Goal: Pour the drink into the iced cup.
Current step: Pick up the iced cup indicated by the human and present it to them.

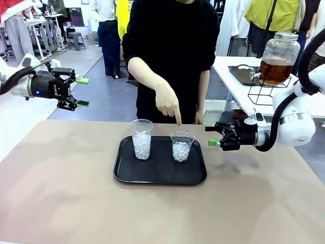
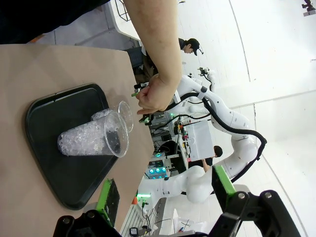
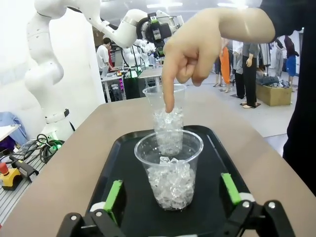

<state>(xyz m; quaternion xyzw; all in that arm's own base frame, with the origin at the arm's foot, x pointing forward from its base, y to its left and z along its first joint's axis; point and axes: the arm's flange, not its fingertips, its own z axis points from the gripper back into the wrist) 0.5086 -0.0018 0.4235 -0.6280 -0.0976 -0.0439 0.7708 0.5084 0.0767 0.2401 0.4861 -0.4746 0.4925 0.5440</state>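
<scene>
While a person's hand point(image 1: 168, 101) marks the clear ice-filled plastic cup point(image 1: 182, 146), left gripper point(image 1: 82, 92) and right gripper point(image 1: 212, 135) hang open, empty — next, likely grasp that cup.

From the left wrist, on the tray point(image 2: 49, 108), I see the right-edge cup point(image 2: 126, 114) mostly hidden behind the left-edge cup point(image 2: 94, 140). From the right wrist it is opposite: the right-edge cup and the person's finger point(image 3: 169, 96) cover much of the left-edge cup. In the front view the tap point(image 1: 254, 76) of the jar point(image 1: 279, 51) is too small for me to judge, and the top edge cuts the person point(image 1: 167, 46) at the shoulders.
</scene>
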